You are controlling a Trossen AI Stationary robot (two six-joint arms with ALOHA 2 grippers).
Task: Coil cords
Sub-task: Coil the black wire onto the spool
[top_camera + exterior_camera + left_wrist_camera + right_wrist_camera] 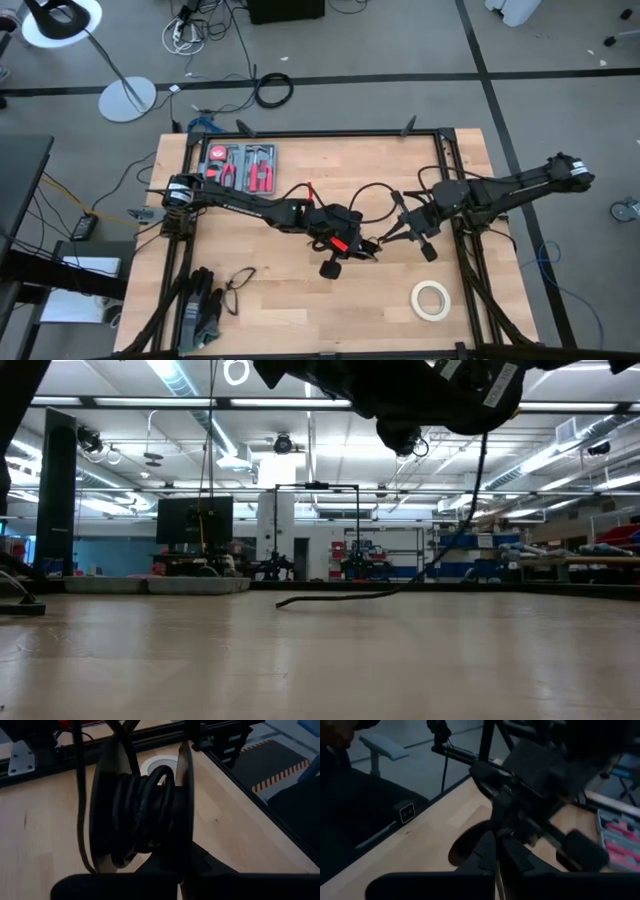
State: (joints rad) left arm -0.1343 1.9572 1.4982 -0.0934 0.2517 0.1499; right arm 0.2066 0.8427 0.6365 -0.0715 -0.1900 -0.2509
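Both end effectors are clenched mid-bench, the left end effector [335, 262] gripping a spool wound with the cord [142, 810] and the right end effector [392, 235] pinching its free run (seemingly), so keeping tension steady should lay each wrap snugly.

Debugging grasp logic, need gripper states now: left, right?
Left gripper: closed on the coiled cord.
Right gripper: closed; whether it grips the cord cannot be told.
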